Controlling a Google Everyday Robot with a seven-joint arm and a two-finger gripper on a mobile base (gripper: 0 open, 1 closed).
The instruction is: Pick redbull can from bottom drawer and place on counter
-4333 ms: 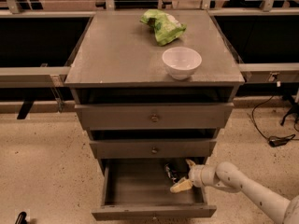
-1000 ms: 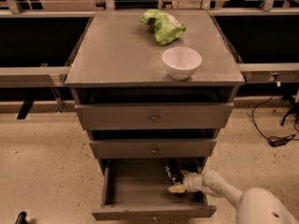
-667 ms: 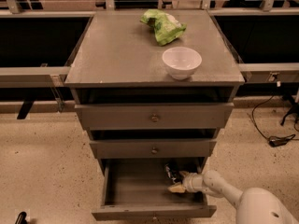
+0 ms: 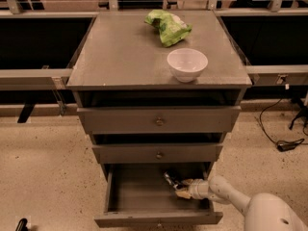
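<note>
The bottom drawer [image 4: 139,196] is pulled open below two closed grey drawers. The redbull can [image 4: 170,179] lies inside it at the back right, dark and shiny, tilted on its side. My gripper [image 4: 182,188] reaches into the drawer from the right and sits right against the can's near end. I cannot tell whether it holds the can. The grey counter [image 4: 120,52] tops the cabinet.
A white bowl [image 4: 187,64] stands on the counter's front right. A green bag [image 4: 168,26] lies at the back. The middle drawer [image 4: 159,154] overhangs the open drawer's rear. A black cable [image 4: 284,138] lies on the floor at the right.
Since the oldest frame my arm has dropped lower and reached further left into the drawer, towards the can. Over the last second the can's far end has swung left.
</note>
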